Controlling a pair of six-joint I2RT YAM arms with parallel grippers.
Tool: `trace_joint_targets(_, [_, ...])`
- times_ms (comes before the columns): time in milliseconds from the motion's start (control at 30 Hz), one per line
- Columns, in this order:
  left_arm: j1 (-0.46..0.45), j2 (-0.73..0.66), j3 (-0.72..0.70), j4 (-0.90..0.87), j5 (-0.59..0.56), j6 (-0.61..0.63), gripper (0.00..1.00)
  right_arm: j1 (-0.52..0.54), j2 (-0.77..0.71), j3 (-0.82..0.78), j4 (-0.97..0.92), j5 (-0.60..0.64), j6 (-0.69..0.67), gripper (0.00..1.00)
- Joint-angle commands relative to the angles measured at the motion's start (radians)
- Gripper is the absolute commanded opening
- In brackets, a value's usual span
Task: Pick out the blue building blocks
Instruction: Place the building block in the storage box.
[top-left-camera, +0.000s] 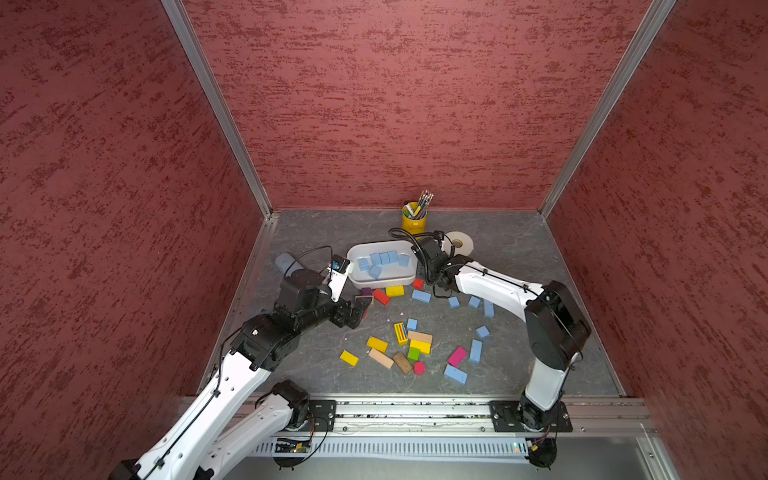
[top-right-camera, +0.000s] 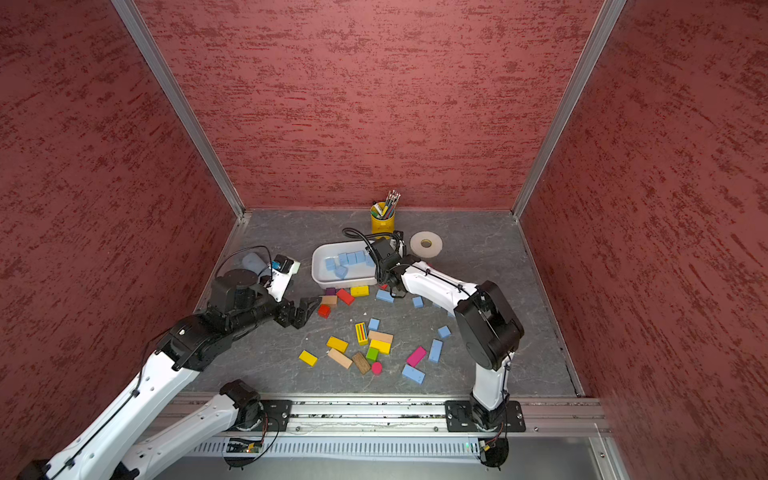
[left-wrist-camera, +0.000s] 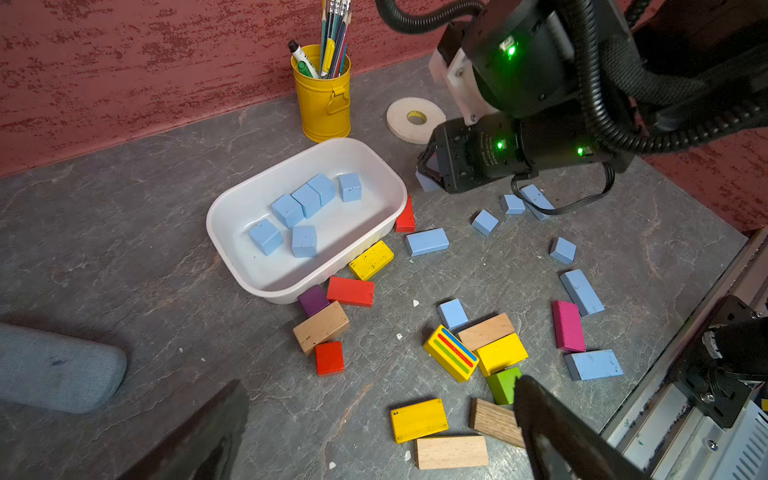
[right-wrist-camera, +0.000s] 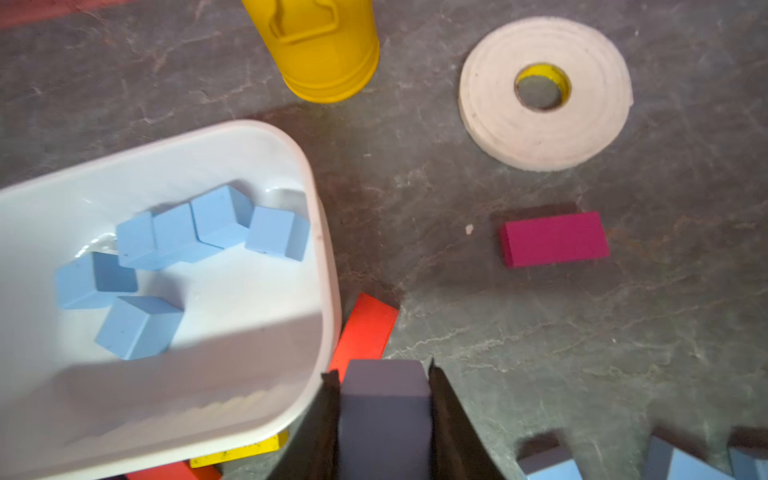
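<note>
One blue block (right-wrist-camera: 384, 415), long axis along right pincer (right-wrist-camera: 382, 370)

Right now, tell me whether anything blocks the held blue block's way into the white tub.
Nothing loose does. The right end effector holds the blue block just outside the white tub; only its rim lies between, with bare tub floor beyond it.

glossy white plastic tub (left-wrist-camera: 374, 166)

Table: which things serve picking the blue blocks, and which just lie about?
Job: loose blue wooden blocks; white plastic tub; blue block in right gripper.
Idle: yellow metal pencil cup; white tape roll; grey fabric case; other coloured wooden blocks.
</note>
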Motion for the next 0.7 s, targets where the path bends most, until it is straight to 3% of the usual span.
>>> trace_joint_targets(0, [0.005, -0.01, -0.014, 0.015, 0.005, 0.007, 1.0, 0.006, 0.019, 0.082, -0.008, -0.001, -0.037, 0.22])
trace_joint_targets(667, [0.007, -0.013, -0.015, 0.014, 0.004, 0.008, 1.0, 0.026, 0.267, 0.341, -0.073, -0.017, -0.11, 0.21])
